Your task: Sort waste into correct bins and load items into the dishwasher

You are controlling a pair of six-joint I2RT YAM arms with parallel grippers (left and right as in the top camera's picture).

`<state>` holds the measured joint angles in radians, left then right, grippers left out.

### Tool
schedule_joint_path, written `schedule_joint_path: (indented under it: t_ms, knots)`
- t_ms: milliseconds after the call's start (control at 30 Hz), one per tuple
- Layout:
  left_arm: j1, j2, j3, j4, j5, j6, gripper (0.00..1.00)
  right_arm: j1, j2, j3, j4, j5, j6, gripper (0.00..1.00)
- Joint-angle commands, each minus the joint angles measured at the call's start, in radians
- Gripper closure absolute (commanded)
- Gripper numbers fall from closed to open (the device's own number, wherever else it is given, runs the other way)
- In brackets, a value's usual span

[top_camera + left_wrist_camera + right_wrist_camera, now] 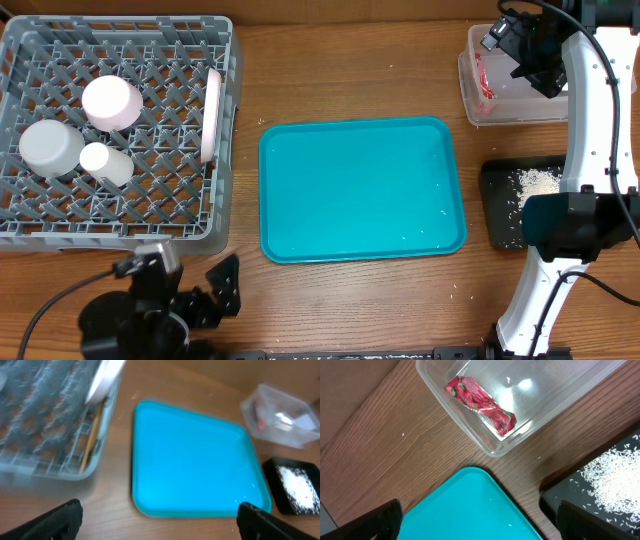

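Right gripper [479, 521] hangs spread and empty over a clear tub [545, 390] just off the far right corner of the teal tray [360, 190]. Inside lies the red wrapper [481, 405], crinkled, glossy, seemingly flattened, its long axis along the tub wall facing the tray. Overhead, the arm hides part of the tub. Left gripper [160, 521], off the tray's near left corner, gapes empty.

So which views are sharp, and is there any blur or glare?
Left wrist: blurred throughout, the dish rack smeared. Right wrist: sharp, wood grain and red wrapper crisp, small glare spots on the clear bin. Overhead: sharp except for the motion-blurred left gripper, evenly lit, faint sheen on the teal tray.
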<state>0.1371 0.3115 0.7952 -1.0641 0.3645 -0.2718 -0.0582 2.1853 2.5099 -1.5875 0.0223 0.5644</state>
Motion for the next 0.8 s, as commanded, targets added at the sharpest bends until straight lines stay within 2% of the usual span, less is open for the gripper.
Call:
schedule_joint_path:
  t_ms: [0, 200, 367, 533, 767]
  knots:
    - [-0.093, -0.076, -0.193, 0.203, -0.008, 0.037, 0.0, 0.001, -0.023, 0.023, 0.005, -0.005, -0.008, 0.0]
    - [-0.174, -0.203, -0.523, 0.704, -0.04, 0.036, 0.0, 0.001, -0.023, 0.023, 0.005, -0.005, -0.008, 0.0]
    - [-0.177, -0.276, -0.698, 0.947, -0.116, 0.036, 0.0, 0.001, -0.023, 0.023, 0.005, -0.005, -0.008, 0.0]
    - [-0.178, -0.308, -0.776, 1.015, -0.223, 0.037, 0.0, 0.001, -0.023, 0.023, 0.005, -0.005, -0.008, 0.0]
    - [-0.178, -0.308, -0.79, 0.984, -0.375, 0.041, 0.0, 0.001, -0.023, 0.023, 0.005, -0.005, -0.008, 0.0]
